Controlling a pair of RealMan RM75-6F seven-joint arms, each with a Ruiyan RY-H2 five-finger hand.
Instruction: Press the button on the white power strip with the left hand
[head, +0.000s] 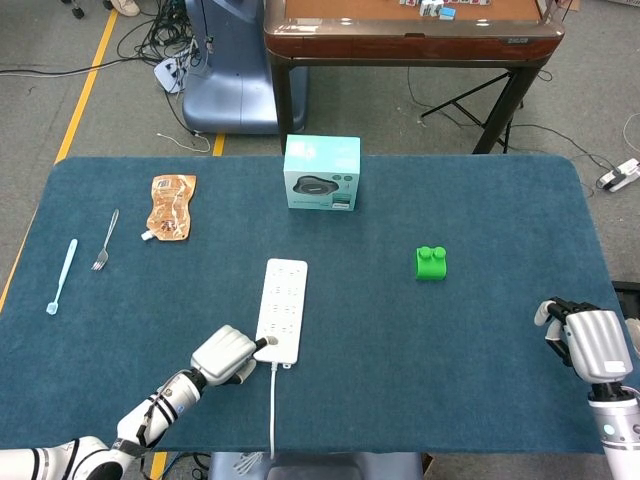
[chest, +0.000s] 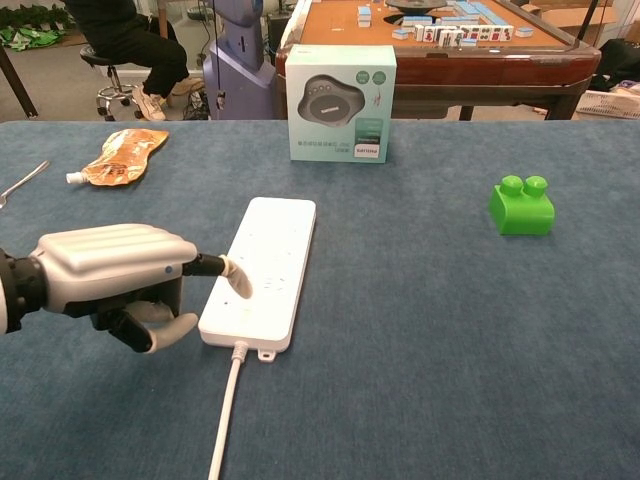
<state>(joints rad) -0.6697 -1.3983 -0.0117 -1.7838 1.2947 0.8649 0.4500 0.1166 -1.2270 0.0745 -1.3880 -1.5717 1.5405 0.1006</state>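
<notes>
The white power strip (head: 283, 305) lies lengthwise near the table's front, its cable (head: 273, 410) running off the near edge. In the chest view the strip (chest: 270, 255) sits at centre left. My left hand (head: 225, 355) is beside its near left corner, most fingers curled in and one finger stretched out. That fingertip (chest: 238, 283) hovers just over the top of the strip's near end; the button itself cannot be made out. The left hand (chest: 115, 275) holds nothing. My right hand (head: 590, 340) hovers at the table's right front edge, fingers curled in and empty, seen only in the head view.
A teal boxed speaker (head: 322, 172) stands behind the strip. A green block (head: 431, 263) lies to the right of centre. A brown pouch (head: 171, 206), a fork (head: 105, 240) and a light blue spoon (head: 61, 277) lie at the left. A wooden table (head: 410, 30) stands beyond.
</notes>
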